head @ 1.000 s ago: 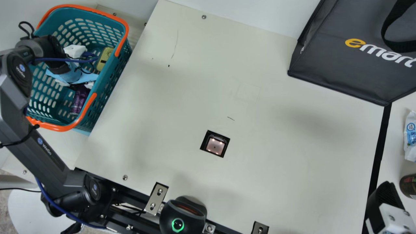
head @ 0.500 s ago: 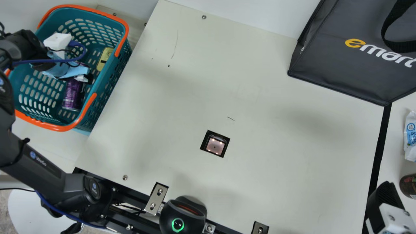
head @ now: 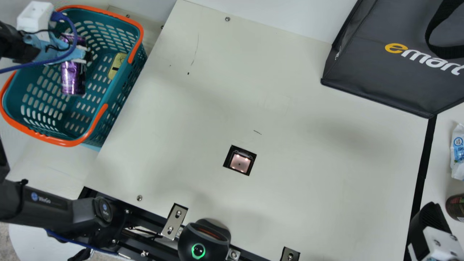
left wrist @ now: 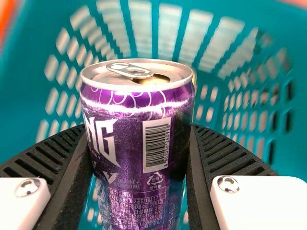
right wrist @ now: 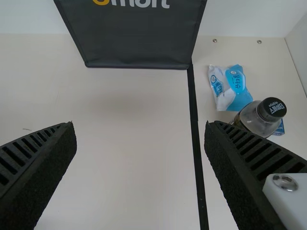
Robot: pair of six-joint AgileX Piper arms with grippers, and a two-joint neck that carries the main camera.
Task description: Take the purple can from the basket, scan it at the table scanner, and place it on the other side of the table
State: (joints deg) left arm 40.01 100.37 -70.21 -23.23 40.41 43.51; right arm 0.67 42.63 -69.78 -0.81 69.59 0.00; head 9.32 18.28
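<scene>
Purple can [head: 73, 78] higher, basket [head: 123, 90] with yellow item [head: 117, 65] inside

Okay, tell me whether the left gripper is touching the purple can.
Touching. The left wrist view shows the left gripper with its ribbed fingers pressed against both sides of the purple can.

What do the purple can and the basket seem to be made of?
The purple can looks like glossy printed metal, perhaps aluminium, given its bare silvery rim and pull tab. The basket is probably smooth moulded plastic, judging by its evenly slotted teal walls.
</scene>
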